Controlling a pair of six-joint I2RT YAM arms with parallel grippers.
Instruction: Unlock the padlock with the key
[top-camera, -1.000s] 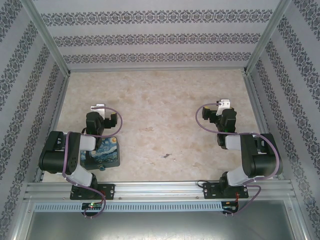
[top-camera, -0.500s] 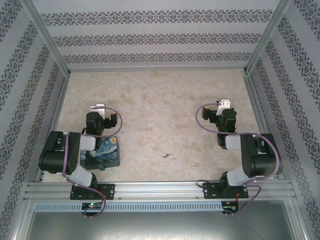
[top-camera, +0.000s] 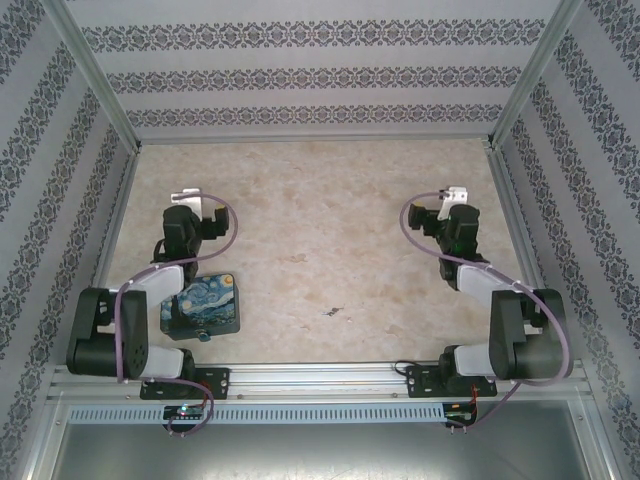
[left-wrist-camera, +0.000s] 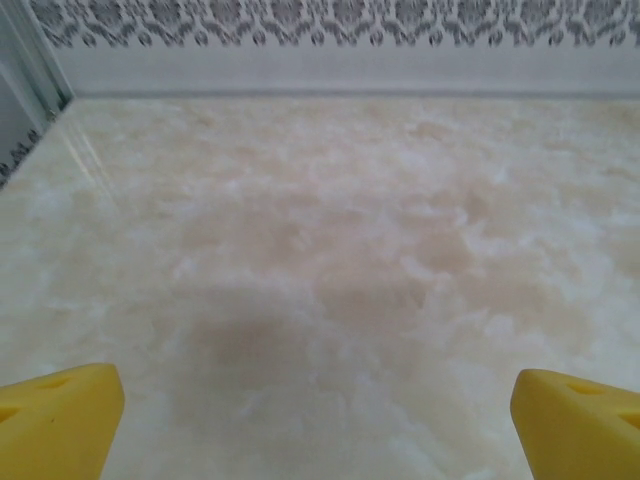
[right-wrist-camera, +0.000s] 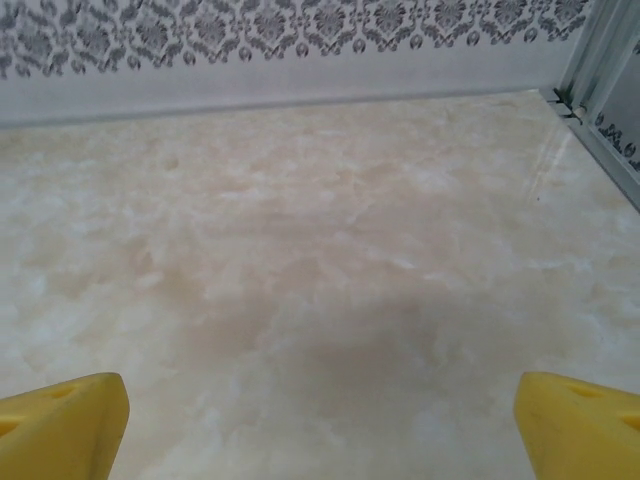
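Near the table's front edge, close to the left arm's base, lies what is taken for the padlock (top-camera: 203, 335): a tiny dark-blue item touching the near side of the painted tin box (top-camera: 212, 298). It is too small in the top view to confirm the shackle or read its long axis. A dark speck on bare surface between the two arms is probably the key (top-camera: 328, 314); its orientation cannot be resolved either. The left gripper (top-camera: 186, 212) and the right gripper (top-camera: 456, 206) both point toward the far wall (top-camera: 320, 80), so both task items sit behind the jaws, on the base side. The left arm is clearly nearer the padlock; the key lies about midway, perhaps slightly nearer the right arm. Judgement: each arm must fold back toward its own base before any pick, with the left taking the lock and the right the key. The jaws of both grippers stand wide apart with nothing between them. In the wrist views the left gripper (left-wrist-camera: 318, 425) and the right gripper (right-wrist-camera: 320, 425) show their yellow fingertips (left-wrist-camera: 60, 420) at the lower corners. The table (top-camera: 330, 200) is a smooth, pale marbled sheet, flat and likely slippery under such small metal parts. Patterned walls and an aluminium frame (top-camera: 320, 378) close in the workspace.
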